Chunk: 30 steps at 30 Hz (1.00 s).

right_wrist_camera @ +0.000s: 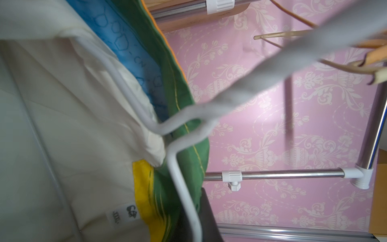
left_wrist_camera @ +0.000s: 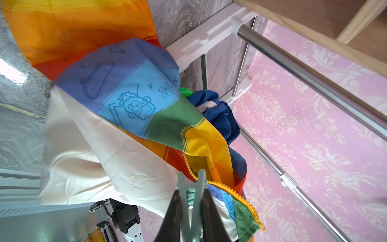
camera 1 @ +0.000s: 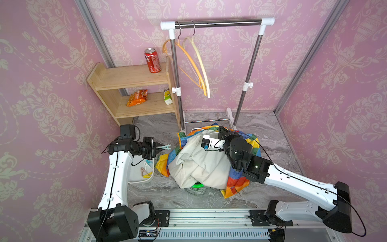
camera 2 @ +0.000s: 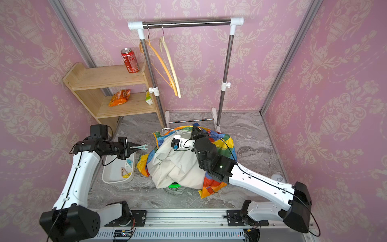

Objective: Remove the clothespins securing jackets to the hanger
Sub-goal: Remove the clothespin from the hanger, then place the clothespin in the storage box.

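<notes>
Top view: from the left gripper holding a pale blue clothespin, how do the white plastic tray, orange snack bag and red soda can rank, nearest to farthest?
From the left gripper, shut on the pale blue clothespin:
1. White plastic tray, just below it.
2. Orange snack bag, on the lower shelf.
3. Red soda can, on the top shelf.

Rainbow jacket (camera 1: 236,182): patchwork blocks of orange, red, blue, green, yellow; thin line doodles on blue patches; yellow zip teeth. Lining (camera 1: 199,163) cream. Navy jacket (left_wrist_camera: 219,113): dark blue, white band. Pale blue-green clothespin (camera 1: 165,147).

White tray (camera 1: 136,176) at left edge of surface (camera 1: 272,142) holds 3: pink-beige clothespin (camera 1: 144,171), yellow clothespin (camera 1: 148,175), light blue clothespin (camera 1: 149,162).

Surface grey, marble veining. Walls (camera 1: 335,83) pink, cream floral damask. Can (camera 1: 152,60) red, white lettering. 3 hangers: orange hanger (camera 1: 191,60), cream hanger (camera 1: 201,62), white hanger. Rack (camera 1: 217,23) silver, white joints.
</notes>
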Available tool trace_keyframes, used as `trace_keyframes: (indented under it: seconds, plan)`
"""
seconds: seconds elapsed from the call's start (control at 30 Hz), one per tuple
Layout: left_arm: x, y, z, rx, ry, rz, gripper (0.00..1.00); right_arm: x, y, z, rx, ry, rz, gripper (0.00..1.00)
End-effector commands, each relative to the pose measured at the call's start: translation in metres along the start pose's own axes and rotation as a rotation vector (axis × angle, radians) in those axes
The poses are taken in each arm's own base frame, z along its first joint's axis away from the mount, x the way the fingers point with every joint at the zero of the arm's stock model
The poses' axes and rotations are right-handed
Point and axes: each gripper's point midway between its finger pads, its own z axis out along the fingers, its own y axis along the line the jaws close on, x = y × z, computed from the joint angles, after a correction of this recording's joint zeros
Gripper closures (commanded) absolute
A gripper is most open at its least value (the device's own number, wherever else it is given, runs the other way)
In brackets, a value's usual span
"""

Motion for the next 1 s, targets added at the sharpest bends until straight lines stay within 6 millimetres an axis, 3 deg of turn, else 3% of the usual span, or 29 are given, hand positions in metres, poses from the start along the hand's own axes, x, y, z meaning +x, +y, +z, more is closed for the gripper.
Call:
trace_keyframes:
  seconds: [0.0,0.1,0.23,0.43,0.57,0.73,0.83,0.93,0.97]
  plan:
    - [-0.014,0.028,-0.015,-0.068,-0.094,0.009,1.0,0.005,-0.032,-0.006,0.052,0.01,0.121,1.0]
    - [-0.028,0.055,-0.016,-0.113,-0.131,-0.046,1.0,0.003,-0.032,-0.006,0.044,-0.003,0.128,1.0]
    - [-0.054,0.066,-0.028,-0.098,-0.242,-0.094,1.0,0.001,-0.033,-0.007,0.028,-0.015,0.155,1.0]
    - [-0.117,0.047,-0.062,-0.106,-0.551,0.012,1.0,0.004,-0.041,-0.016,0.034,-0.041,0.246,1.0]
    - [-0.142,0.043,-0.06,-0.112,-0.614,0.032,1.0,0.007,-0.043,-0.019,0.034,-0.04,0.25,1.0]
    - [-0.153,0.08,-0.062,-0.279,-0.671,0.061,1.0,0.009,-0.056,-0.024,0.04,-0.049,0.316,1.0]
    - [-0.154,0.094,-0.043,-0.28,-0.618,0.028,0.85,0.006,-0.055,-0.025,0.032,-0.061,0.32,1.0]
    - [-0.152,0.098,-0.034,-0.266,-0.579,0.001,0.45,0.004,-0.054,-0.024,0.028,-0.072,0.318,1.0]
    - [-0.151,0.096,-0.038,-0.273,-0.589,0.015,0.27,0.003,-0.054,-0.023,0.029,-0.073,0.321,1.0]
